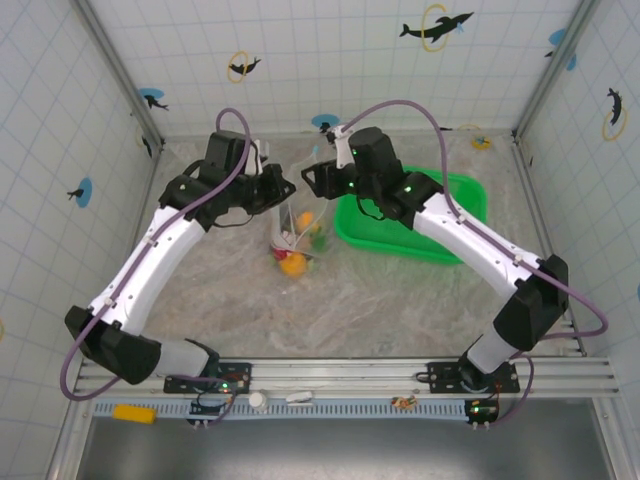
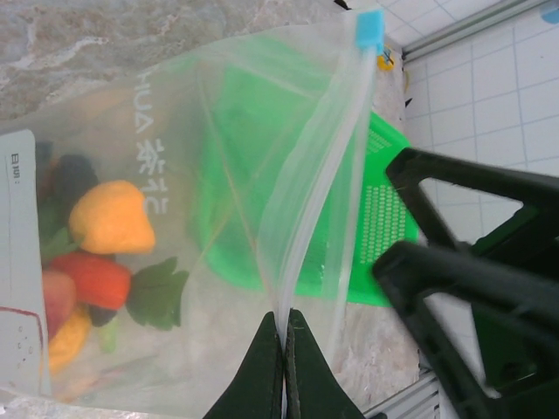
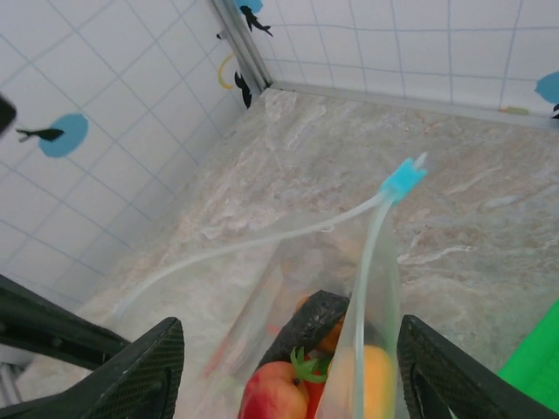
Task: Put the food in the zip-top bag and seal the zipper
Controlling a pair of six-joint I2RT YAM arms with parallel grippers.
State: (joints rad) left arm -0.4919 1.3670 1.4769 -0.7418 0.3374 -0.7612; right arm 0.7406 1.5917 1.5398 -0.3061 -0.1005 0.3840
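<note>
The clear zip-top bag (image 1: 296,232) hangs upright at the table's middle, its mouth open. Inside lies the food: a red piece (image 3: 278,397), a dark eggplant (image 3: 307,325) and an orange piece (image 2: 112,216). My left gripper (image 2: 286,319) is shut on the zipper (image 2: 325,166), pinching the pale strip near one end. At the strip's far end sits a blue slider (image 2: 369,29). My right gripper (image 3: 290,328) hovers open over the bag's mouth, one finger on each side of it and neither touching it.
A green mesh basket (image 1: 462,200) stands right of the bag, under my right arm. Tiled walls close the back and both sides. Bare marbled table (image 1: 330,300) lies in front of the bag.
</note>
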